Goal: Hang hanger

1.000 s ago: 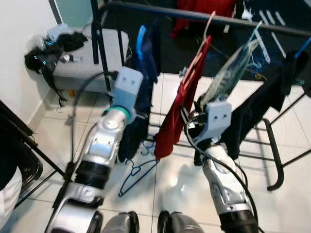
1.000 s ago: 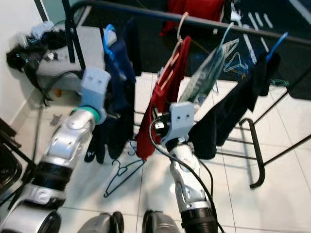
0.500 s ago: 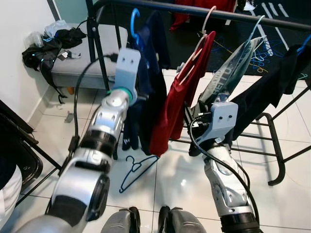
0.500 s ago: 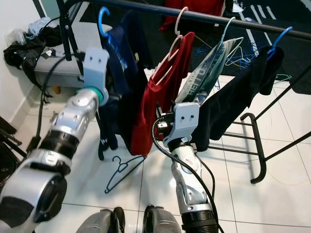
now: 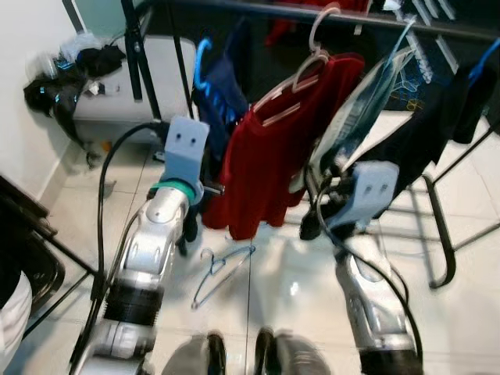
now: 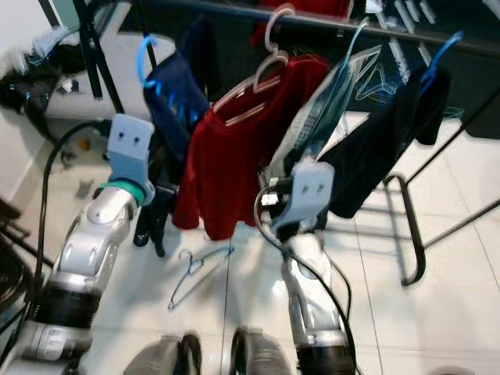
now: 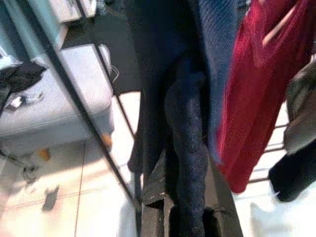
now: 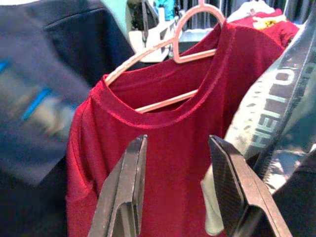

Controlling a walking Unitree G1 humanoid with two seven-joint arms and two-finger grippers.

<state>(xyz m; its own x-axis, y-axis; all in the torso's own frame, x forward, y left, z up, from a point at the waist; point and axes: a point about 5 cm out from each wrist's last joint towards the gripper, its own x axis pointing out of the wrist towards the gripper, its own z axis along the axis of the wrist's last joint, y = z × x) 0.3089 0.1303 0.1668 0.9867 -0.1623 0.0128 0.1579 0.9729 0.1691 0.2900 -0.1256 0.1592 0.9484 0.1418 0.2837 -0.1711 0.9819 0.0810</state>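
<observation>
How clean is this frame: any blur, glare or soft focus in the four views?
Left and right eye views: motion blur, worst along the bottom edge; glare on the glossy white floor tiles. Left wrist view: soft throughout, the dark navy garment too close to focus. Right wrist view: the red T-shirt on its pink hanger is fairly sharp, the navy cloth beside it smeared.

Rail [image 5: 328,17] crowded — no gap between red shirt [image 5: 281,160] and navy garment [image 5: 221,98].
</observation>
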